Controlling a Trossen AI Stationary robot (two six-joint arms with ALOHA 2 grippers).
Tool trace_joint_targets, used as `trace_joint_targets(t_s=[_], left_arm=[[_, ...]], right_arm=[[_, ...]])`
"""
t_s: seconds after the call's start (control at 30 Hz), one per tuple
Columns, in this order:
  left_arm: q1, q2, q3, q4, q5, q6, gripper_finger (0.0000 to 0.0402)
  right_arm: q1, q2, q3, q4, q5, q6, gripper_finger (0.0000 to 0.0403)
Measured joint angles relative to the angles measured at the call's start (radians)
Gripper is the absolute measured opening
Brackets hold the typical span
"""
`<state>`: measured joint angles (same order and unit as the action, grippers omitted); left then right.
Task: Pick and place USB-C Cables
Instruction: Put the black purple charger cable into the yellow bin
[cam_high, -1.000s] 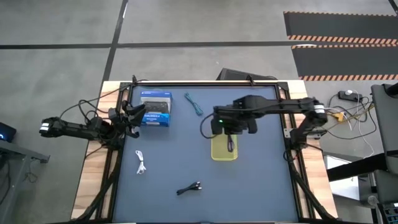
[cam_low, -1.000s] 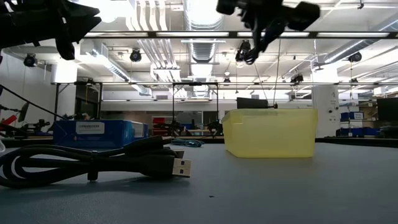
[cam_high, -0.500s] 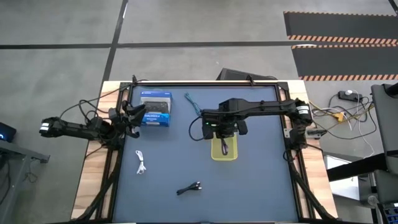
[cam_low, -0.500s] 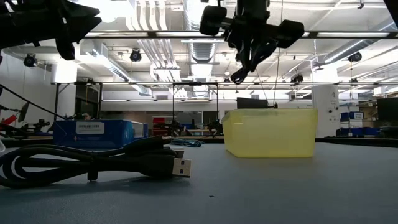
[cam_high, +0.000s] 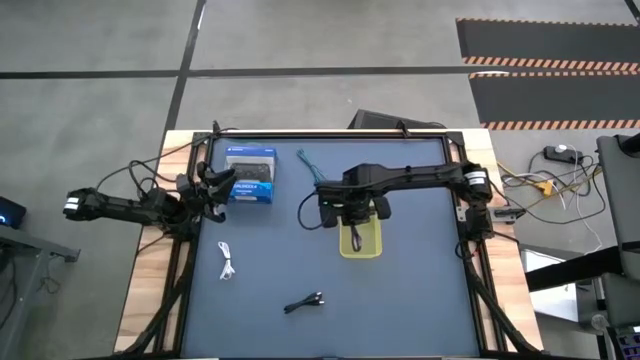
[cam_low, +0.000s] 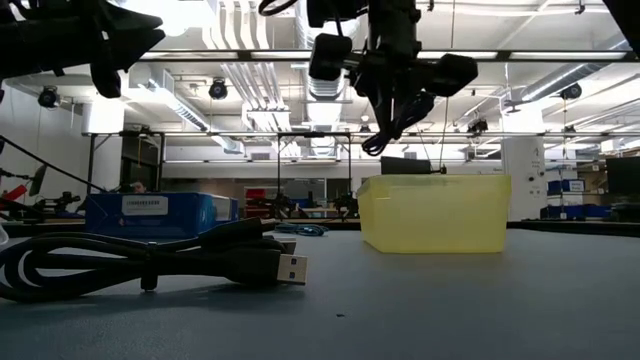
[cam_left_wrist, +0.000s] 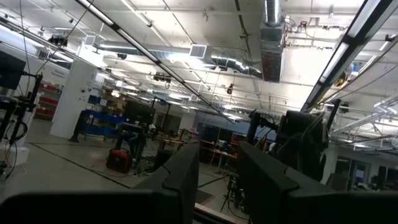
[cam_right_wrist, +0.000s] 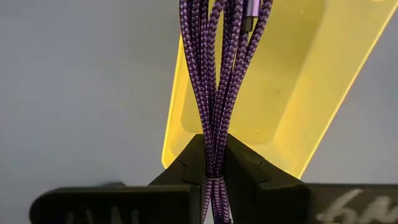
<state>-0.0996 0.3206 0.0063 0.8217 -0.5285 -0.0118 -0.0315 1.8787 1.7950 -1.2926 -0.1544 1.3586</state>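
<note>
Above the yellow bin (cam_high: 361, 240), near the middle of the desk (cam_high: 420, 300), the right pincer (cam_high: 351, 216) hangs with its fingers pressed tight on the purple cable (cam_right_wrist: 217, 74). The right wrist view shows the braided strands bunched between the two dark fingers (cam_right_wrist: 186, 163) and trailing down over the bin's near rim, with part of the loop over the bin floor. Three other cables lie loose on the desk: a teal one (cam_high: 311, 167) beside the blue box (cam_high: 250, 176), a white one (cam_high: 227, 261) toward the front left, and a black one (cam_high: 304, 301) at the front, well apart from the bin. The left pincer (cam_high: 205, 187) waits at the desk's left edge, next to the blue box, its fingers a narrow gap apart in its own wrist view. The likely trouble is the drop: the cable hangs close to the rim, so if it is let go from here an end may drape over the wall or spill onto the desk. The light bin could also shift if the dangling loop or the pincer catches its edge.
</note>
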Motion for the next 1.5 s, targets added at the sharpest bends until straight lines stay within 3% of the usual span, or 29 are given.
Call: trace_joint_targets(t_s=[0.73, 1.37, 1.5], left_arm=[[0.000, 0.000, 0.000, -0.002, 0.000, -0.003, 0.0095], [0.000, 0.000, 0.000, -0.019, 0.000, -0.003, 0.0095], [0.000, 0.000, 0.000, -0.020, 0.000, -0.002, 0.0095]], right_arm=[[0.000, 0.003, -0.050, 0.045, 0.069, -0.036, 0.0016], [-0.002, -0.018, -0.131, 0.101, 0.041, -0.065, 0.0015], [-0.002, -0.020, -0.134, 0.100, 0.041, -0.136, 0.0015]])
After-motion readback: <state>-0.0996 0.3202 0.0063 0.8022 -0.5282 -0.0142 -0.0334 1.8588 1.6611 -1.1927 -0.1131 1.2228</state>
